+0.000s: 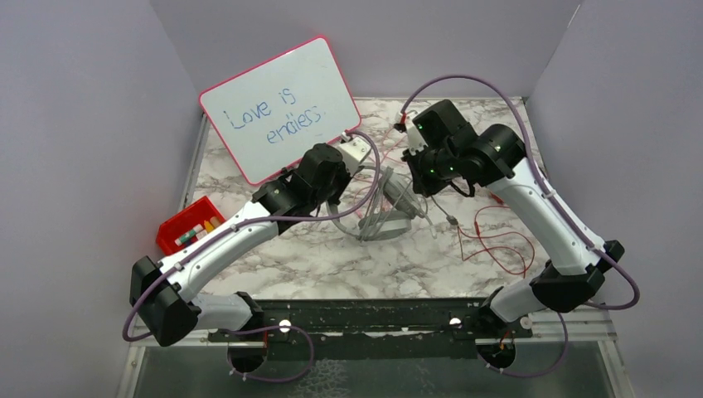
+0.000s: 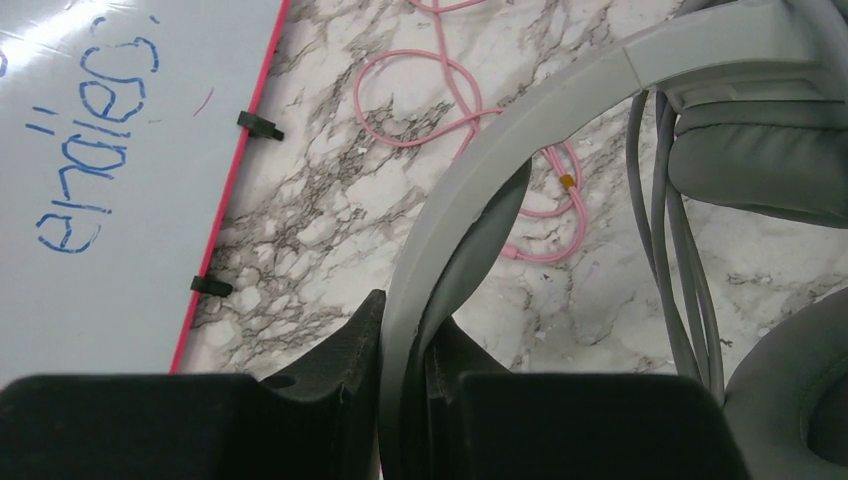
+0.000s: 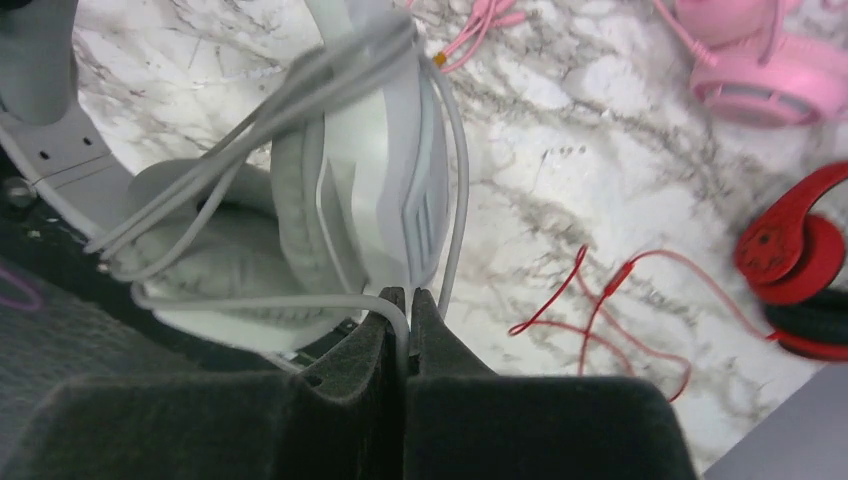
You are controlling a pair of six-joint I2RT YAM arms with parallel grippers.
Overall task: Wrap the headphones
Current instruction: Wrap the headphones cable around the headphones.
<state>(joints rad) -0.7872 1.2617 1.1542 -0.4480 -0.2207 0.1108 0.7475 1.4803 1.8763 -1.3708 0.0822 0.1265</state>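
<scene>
worktop (image 2: pixel 330 200): smooth stone look, a bit shiny
grey headphones (image 2: pixel 560 105): matt plastic band, soft padded cups
grey cable (image 2: pixel 672 260): thin, smooth rubber
pink headphones (image 3: pixel 770 80): shiny plastic
red headphones (image 3: pixel 790 240): shiny plastic
right end effector (image 3: pixel 408 296): black, matt, rough
whiteboard (image 2: pixel 120 180): smooth, glossy

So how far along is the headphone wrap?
Done: grey cable looped several times round the grey headphones. In hand: left end effector clamps the headband, right end effector pinches the cable. Left: pink pair and red pair; pink cable, red cable lie loose.
</scene>
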